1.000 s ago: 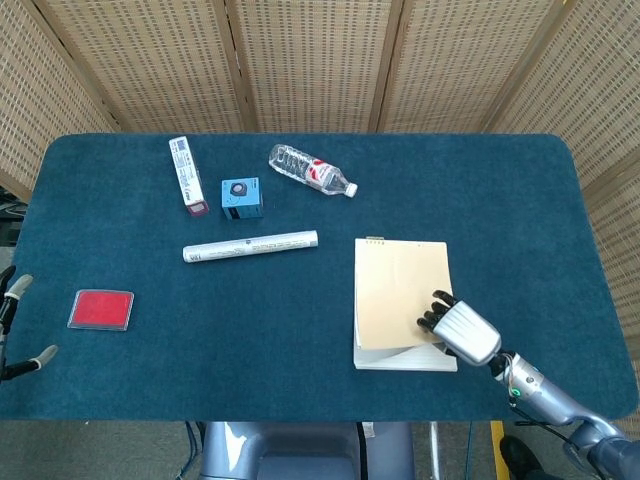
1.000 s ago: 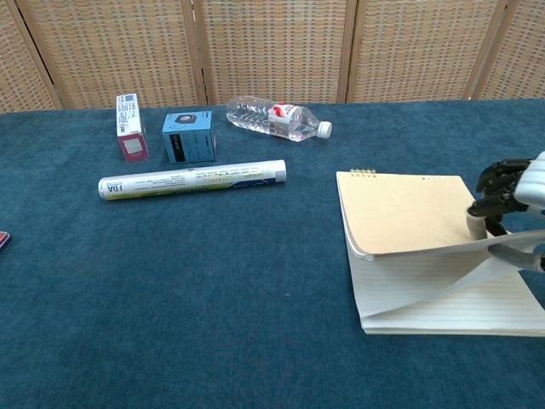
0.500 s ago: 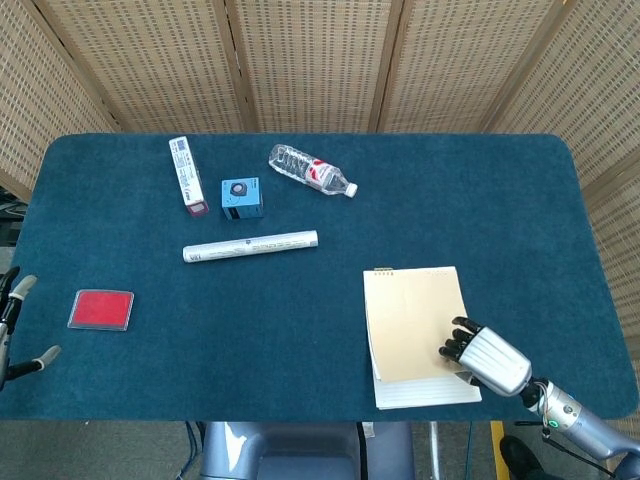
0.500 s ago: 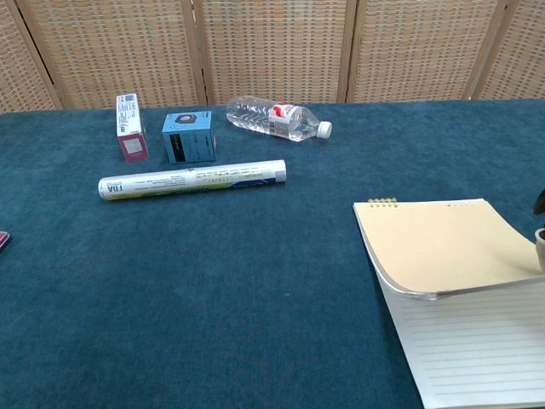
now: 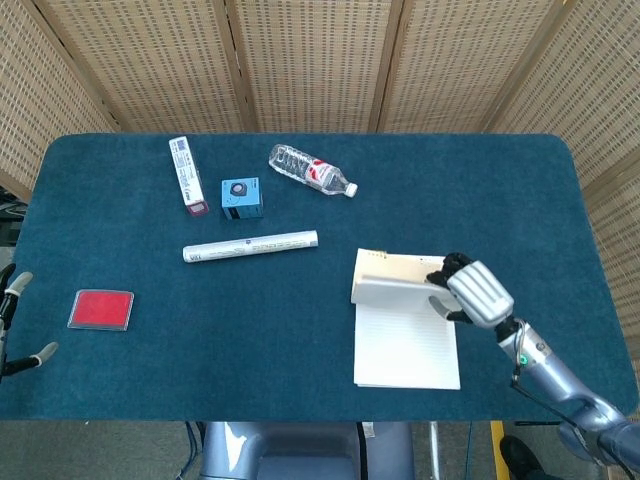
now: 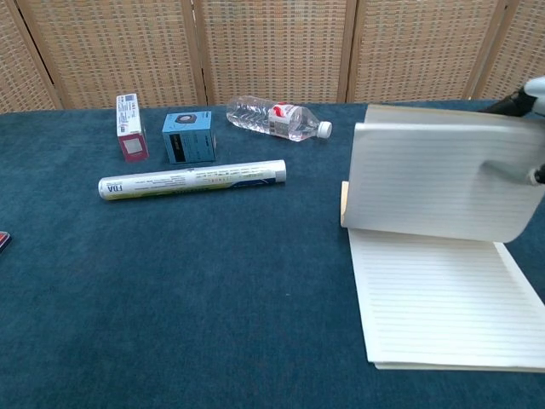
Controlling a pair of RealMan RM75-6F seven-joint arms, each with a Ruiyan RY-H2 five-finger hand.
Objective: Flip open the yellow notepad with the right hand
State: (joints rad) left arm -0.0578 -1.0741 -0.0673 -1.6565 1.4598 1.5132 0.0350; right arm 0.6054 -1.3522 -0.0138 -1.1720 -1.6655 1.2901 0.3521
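Note:
The yellow notepad (image 5: 405, 345) lies at the table's near right, its lined page (image 6: 434, 298) showing. Its cover with some sheets (image 5: 392, 290) is lifted and curled back toward the spiral edge, and the chest view shows the lined underside (image 6: 434, 183) standing up. My right hand (image 5: 472, 292) grips the right edge of that raised flap, and only a corner of the hand (image 6: 530, 92) shows at the chest view's right border. My left hand (image 5: 20, 325) is at the table's left edge, fingers apart, holding nothing.
A white tube (image 5: 250, 245), a small blue box (image 5: 241, 198), a pink-and-white carton (image 5: 186, 174) and a lying water bottle (image 5: 312, 171) sit across the far left half. A red card (image 5: 101, 309) lies near the left edge.
The pad slid toward the near edge and back again. My right hand rose and swung the cover up toward the far side, uncovering the lined page. The left hand stayed put.

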